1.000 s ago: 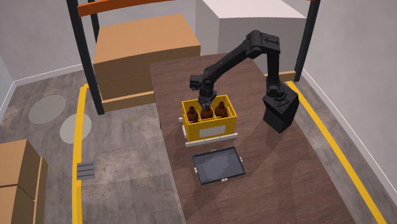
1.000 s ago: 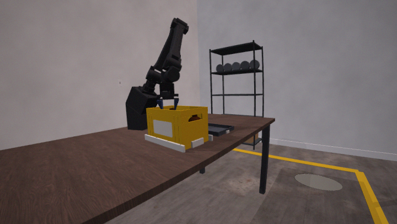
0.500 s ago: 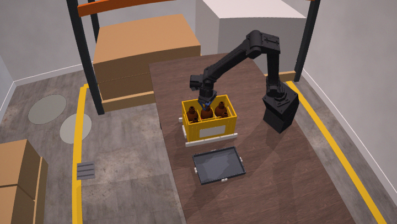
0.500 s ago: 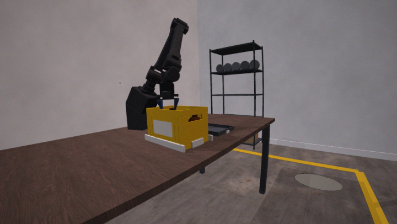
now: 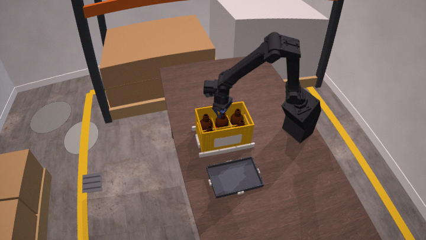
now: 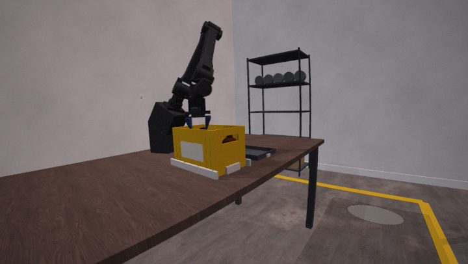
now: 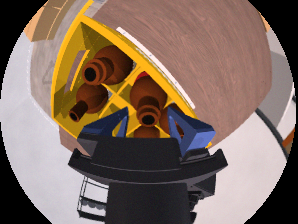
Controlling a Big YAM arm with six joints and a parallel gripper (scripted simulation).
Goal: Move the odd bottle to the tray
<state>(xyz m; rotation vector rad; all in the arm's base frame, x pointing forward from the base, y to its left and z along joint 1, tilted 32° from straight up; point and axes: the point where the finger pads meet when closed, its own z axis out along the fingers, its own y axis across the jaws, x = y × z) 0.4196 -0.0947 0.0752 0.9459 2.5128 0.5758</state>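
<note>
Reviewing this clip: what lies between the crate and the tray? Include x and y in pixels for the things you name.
A white strip (image 5: 226, 149) along the crate's (image 5: 228, 129) tray-side foot, then bare wood up to the tray (image 5: 261, 185); the top view shows it.

The worktop (image 5: 268, 190) (image 6: 82, 199) (image 7: 220, 45) is dark brown, wood-grained and straight-edged; dark legs show under it in the exterior view. In the top view a yellow crate (image 5: 228, 141) (image 6: 191, 151) (image 7: 56, 90) stands upright on it toward the left edge, with white strips (image 5: 226, 149) (image 6: 194, 168) (image 7: 155, 67) along its foot. Just nearer lies a dark, shallow tray (image 5: 235, 176) (image 6: 260, 153), flat, apart from the crate, small white blocks (image 5: 240, 193) (image 6: 268, 155) around its rim. The arm's black base (image 5: 299, 130) (image 6: 158, 139) stands to the right, well apart from the crate.
</note>
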